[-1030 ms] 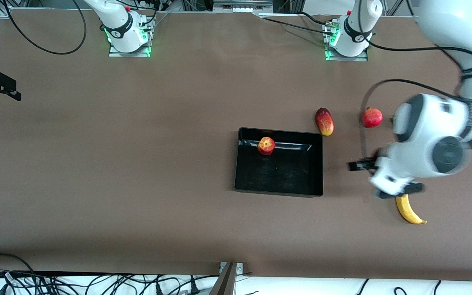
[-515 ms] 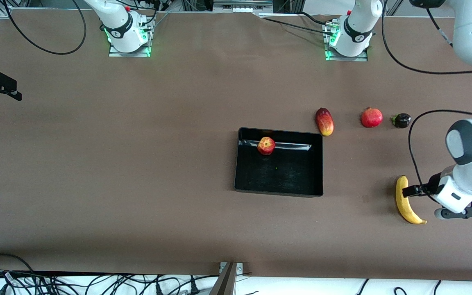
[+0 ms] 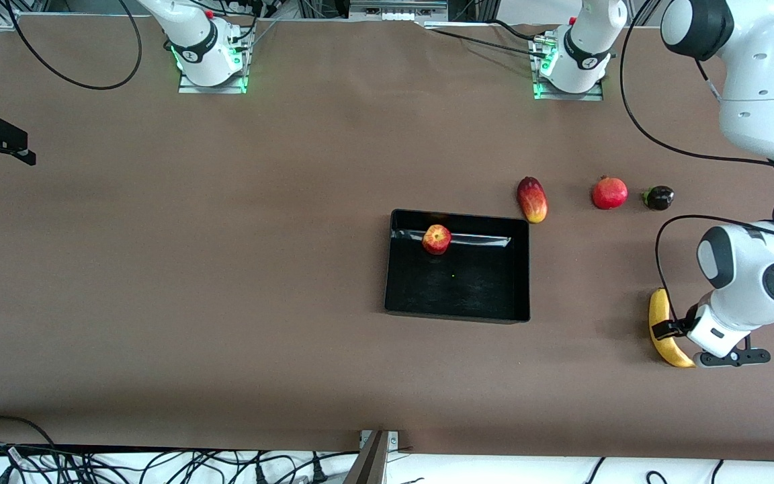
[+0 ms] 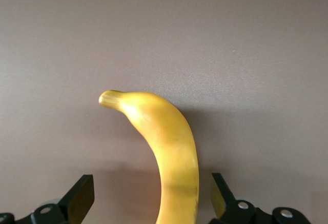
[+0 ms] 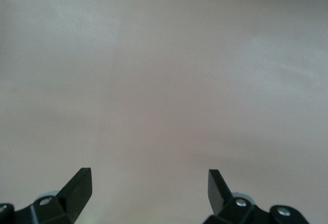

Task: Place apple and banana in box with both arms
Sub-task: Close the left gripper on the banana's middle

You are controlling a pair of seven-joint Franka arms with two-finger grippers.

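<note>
Since the earlier frames we see the left arm has swung out from over the worktop beside the box and come down at the banana; a second ago it hid the small dark fruit, which now shows again. Nothing on the worktop has shifted.

The left gripper [image 4: 151, 196] sits low over the long curved yellow banana [image 3: 661, 323], its fingers [image 4: 79, 196] spread wide with the fruit between them and not pinched. The banana lies on the worktop toward the left arm's end, nearer the front camera than the shallow rectangular black plastic box [image 3: 525, 269].

The small roundish red apple with pale yellow patches [image 3: 437, 239] rests inside the box against the wall farthest from the front camera.

The right gripper [image 5: 148, 193] waits over bare worktop at the right arm's end, fingers wide and holding nothing.

The worktop [image 3: 226, 269] is a plain matt brown sheet. Just beside the box's corner lies an elongated red-yellow mango [image 3: 532, 199]; toward the left arm's end follow a plain red crowned pomegranate [image 3: 609, 193] and the small dark purple fruit [image 3: 658, 197]. Black cables [image 3: 158, 464] tangle along the edge nearest the front camera.
</note>
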